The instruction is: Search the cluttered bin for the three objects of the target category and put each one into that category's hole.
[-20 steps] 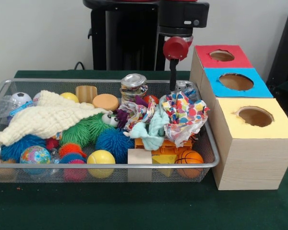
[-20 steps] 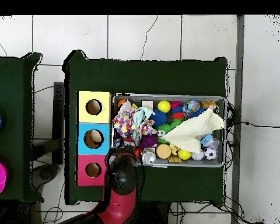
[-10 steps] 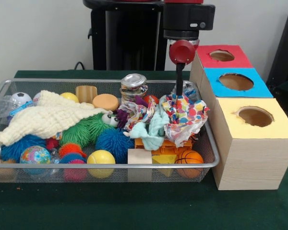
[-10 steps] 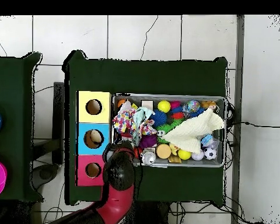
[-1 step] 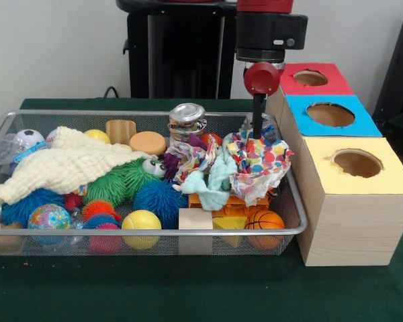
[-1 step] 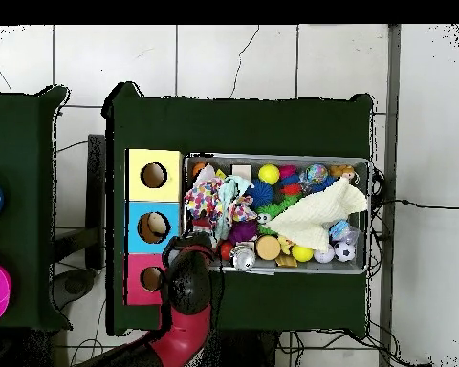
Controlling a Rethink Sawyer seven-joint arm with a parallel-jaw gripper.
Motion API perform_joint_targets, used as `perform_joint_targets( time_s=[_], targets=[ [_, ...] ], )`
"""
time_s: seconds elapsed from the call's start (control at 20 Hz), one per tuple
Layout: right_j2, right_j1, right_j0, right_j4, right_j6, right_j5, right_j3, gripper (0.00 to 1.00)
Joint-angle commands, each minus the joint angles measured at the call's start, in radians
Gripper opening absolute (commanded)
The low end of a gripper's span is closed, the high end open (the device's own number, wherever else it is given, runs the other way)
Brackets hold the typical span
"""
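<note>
A wire-mesh bin point(image 5: 27, 121) on the green-clothed worktop point(image 5: 188, 295) is heaped with spiky rubber balls point(image 5: 158, 200), smooth balls, wooden discs, a knitted cream cloth point(image 5: 67, 164), a shiny tin can point(image 5: 187, 121) and a crumpled confetti-print cloth point(image 5: 258, 161). The gripper point(image 5: 257, 131) hangs as a thin dark stem at the bin's far corner, beside the wooden box point(image 5: 352, 201) with round holes in red, blue and yellow tops; whether its fingers are parted or holding anything cannot be told, their tips being hidden behind the patterned cloth.

White tiled floor point(image 6: 272, 57), pale wall point(image 5: 54, 47)
</note>
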Motion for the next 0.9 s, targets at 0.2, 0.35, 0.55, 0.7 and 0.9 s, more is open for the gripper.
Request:
perform_joint_targets(
  time_s=[0.2, 0.35, 0.55, 0.7, 0.9],
  targets=[
    [0.074, 0.059, 0.03, 0.015, -0.229, 0.036, -0.122, 1.0],
    [0.075, 0.072, 0.03, 0.009, -0.247, 0.045, -0.116, 1.0],
    [0.077, 0.106, 0.04, 0.016, -0.283, 0.053, -0.105, 1.0],
    [0.08, 0.128, 0.048, 0.037, -0.303, 0.066, -0.106, 1.0],
    [0.073, 0.134, 0.047, 0.019, -0.309, 0.073, -0.105, 1.0]
  ],
)
